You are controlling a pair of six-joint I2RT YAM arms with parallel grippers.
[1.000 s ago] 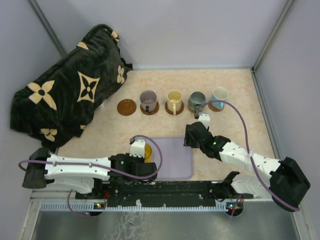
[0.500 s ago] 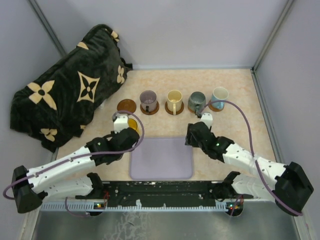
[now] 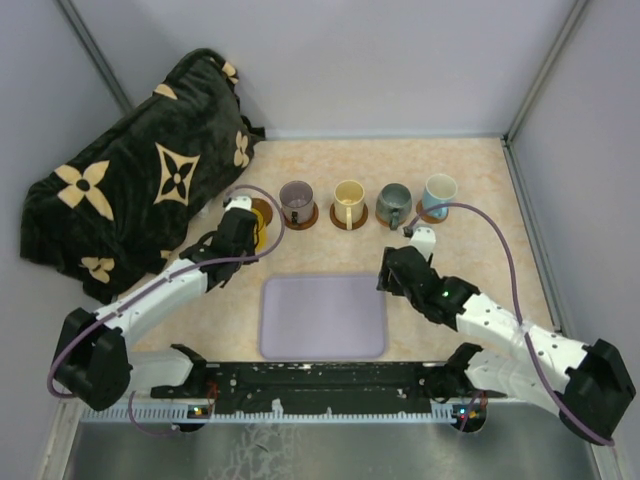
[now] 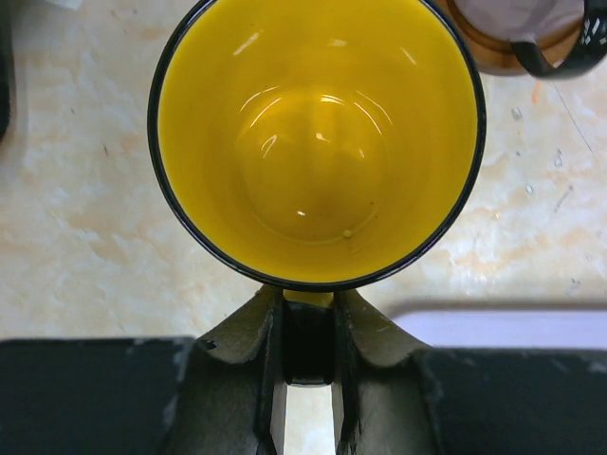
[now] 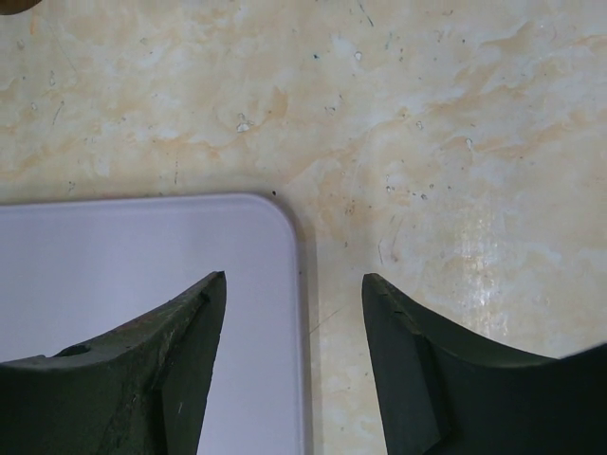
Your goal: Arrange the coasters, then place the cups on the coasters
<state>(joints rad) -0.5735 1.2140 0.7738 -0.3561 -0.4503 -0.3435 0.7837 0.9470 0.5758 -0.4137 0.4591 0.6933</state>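
My left gripper [image 4: 309,308] is shut on the handle of the yellow cup [image 4: 318,142], whose open mouth fills the left wrist view. From above, the yellow cup [image 3: 259,229] and left gripper [image 3: 245,232] sit at the leftmost coaster [image 3: 262,207], partly covering it; whether the cup rests on it is hidden. To its right stand the purple-grey cup [image 3: 297,198], cream cup [image 3: 348,196], grey-green cup [image 3: 393,201] and white-and-blue cup [image 3: 439,189], each on a brown coaster [image 3: 349,221]. My right gripper [image 5: 294,280] hangs open and empty over the tray's far right corner.
The lavender tray [image 3: 322,318] lies bare in front of the arms' bases. A dark blanket with cream flower shapes [image 3: 130,190] is heaped at the back left, close to the leftmost coaster. Grey walls close the table at the back and sides.
My left arm has swung from the tray's left edge up to the leftmost coaster, carrying the yellow cup. The right gripper has risen slightly over the tray corner.
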